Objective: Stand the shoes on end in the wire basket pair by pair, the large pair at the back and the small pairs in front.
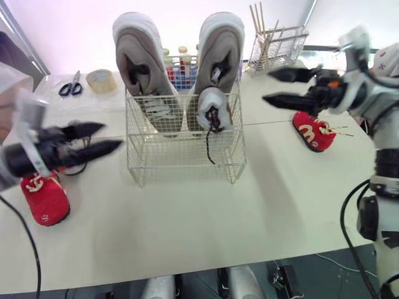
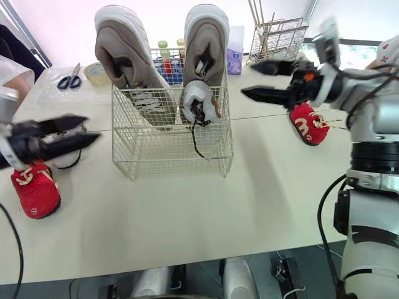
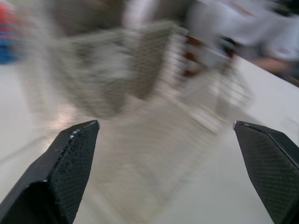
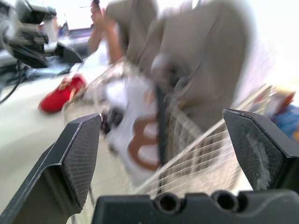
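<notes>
The wire basket [image 1: 181,159] stands mid-table. Two large grey shoes [image 1: 144,68] [image 1: 219,56] stand on end along its back. One small white shoe [image 1: 212,109] stands in front of the right grey shoe, with its black lace hanging down. A red small shoe [image 1: 45,198] lies on the table at the left, and another red shoe [image 1: 312,131] lies at the right. What looks like a small white shoe [image 2: 62,161] lies partly hidden behind my left gripper [image 1: 112,136]. That gripper hovers open and empty left of the basket. My right gripper [image 1: 267,86] hovers open and empty right of the basket.
Scissors [image 1: 70,87] and a tape roll [image 1: 100,80] lie at the back left. Bottles [image 1: 177,62] stand behind the basket. A wire rack with sticks [image 1: 277,43] stands at the back right. A person's sleeve [image 1: 9,81] shows at the left edge.
</notes>
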Controlling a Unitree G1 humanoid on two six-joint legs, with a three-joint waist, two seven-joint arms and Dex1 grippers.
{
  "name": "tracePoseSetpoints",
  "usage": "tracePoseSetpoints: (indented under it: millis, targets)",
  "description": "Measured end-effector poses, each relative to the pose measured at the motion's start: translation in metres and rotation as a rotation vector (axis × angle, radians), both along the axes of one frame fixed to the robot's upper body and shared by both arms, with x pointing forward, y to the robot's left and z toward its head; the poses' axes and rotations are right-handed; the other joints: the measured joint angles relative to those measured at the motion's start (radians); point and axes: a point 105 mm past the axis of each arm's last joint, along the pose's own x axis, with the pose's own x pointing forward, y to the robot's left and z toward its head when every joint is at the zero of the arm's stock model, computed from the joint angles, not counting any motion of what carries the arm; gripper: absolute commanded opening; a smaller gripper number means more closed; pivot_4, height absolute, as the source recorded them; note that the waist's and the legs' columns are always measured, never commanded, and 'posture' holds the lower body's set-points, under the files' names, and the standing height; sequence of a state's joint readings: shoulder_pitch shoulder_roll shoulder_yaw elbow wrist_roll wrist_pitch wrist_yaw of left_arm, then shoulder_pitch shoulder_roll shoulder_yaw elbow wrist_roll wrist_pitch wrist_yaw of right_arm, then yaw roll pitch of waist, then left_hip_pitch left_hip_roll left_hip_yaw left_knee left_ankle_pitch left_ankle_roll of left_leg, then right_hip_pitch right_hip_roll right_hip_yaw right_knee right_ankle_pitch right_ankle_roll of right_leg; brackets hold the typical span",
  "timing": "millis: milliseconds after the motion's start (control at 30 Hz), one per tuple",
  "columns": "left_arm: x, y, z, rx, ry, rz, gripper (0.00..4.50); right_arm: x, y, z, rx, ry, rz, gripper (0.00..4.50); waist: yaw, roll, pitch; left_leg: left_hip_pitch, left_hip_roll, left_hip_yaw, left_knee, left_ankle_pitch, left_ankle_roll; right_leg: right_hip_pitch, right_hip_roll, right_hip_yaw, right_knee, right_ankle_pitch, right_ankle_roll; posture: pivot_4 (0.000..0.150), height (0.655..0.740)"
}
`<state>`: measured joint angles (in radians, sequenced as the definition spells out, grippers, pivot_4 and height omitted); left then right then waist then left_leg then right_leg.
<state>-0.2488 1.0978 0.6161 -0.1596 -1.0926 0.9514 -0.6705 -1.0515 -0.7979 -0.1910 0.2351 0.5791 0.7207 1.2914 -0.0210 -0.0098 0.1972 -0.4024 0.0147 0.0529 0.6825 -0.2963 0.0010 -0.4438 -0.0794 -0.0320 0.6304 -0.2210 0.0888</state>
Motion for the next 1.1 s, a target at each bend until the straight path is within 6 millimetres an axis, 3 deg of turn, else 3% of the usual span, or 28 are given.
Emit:
tracePoseSetpoints:
  millis: [100,167,233,333,467,767,933,1100]
  targets:
    - [0.015,0.059,0.017,-0.038,-0.032,0.239,4.46,-0.032,0.027,0.033,0.064,-0.069,0.175,4.50,0.001,0.000,0.000,0.001,0.001,0.000,-0.001,0.000,0.000,0.000,0.002,-0.001,0.001,0.000,0.000,0.150,0.7400]
    - [0.022,0.093,0.024,-0.033,-0.040,0.359,4.46,-0.059,0.057,0.034,0.057,-0.079,0.361,4.50,0.003,-0.002,-0.001,0.001,0.002,0.000,-0.001,0.000,0.000,0.001,0.002,-0.001,0.001,0.000,0.000,0.150,0.7400]
    - [0.031,0.112,0.021,-0.019,-0.030,0.412,4.46,-0.075,0.082,0.018,0.007,-0.050,0.488,4.50,0.008,-0.002,-0.002,0.001,0.001,0.001,-0.001,0.000,0.000,0.002,0.000,-0.001,0.001,0.000,0.000,0.150,0.7400]
    - [0.053,0.134,-0.004,-0.006,0.028,0.480,4.46,-0.085,0.112,-0.025,-0.128,0.017,0.581,4.50,0.024,-0.005,-0.004,-0.001,-0.002,0.002,0.002,0.000,0.000,0.002,-0.002,-0.003,0.000,0.000,0.000,0.150,0.7400]
    - [0.072,0.140,-0.049,0.008,0.148,0.504,4.46,-0.081,0.120,-0.054,-0.212,0.038,0.577,4.50,0.036,-0.010,-0.005,-0.006,-0.004,0.002,0.004,0.000,0.001,0.001,-0.002,-0.004,0.000,0.002,0.004,0.150,0.7400]
    - [0.088,0.126,-0.107,0.050,0.275,0.519,4.46,-0.088,0.116,-0.051,-0.212,0.037,0.511,4.50,0.030,-0.012,-0.005,-0.006,-0.002,0.002,0.004,-0.002,0.003,0.001,-0.003,-0.005,0.000,0.003,0.004,0.150,0.7400]
    - [0.099,0.120,-0.117,0.084,0.282,0.567,4.46,-0.091,0.113,-0.046,-0.187,0.049,0.470,4.50,0.033,-0.012,-0.006,-0.004,-0.002,0.001,0.004,-0.001,0.003,0.001,-0.003,-0.005,0.000,0.003,0.004,0.150,0.7400]
    - [0.108,0.110,-0.117,0.082,0.274,0.557,2.11,-0.091,0.112,-0.043,-0.178,0.064,0.434,4.50,0.034,-0.012,-0.007,-0.003,-0.002,0.001,0.004,-0.001,0.002,0.002,-0.004,-0.006,0.001,0.003,0.004,0.150,0.7400]
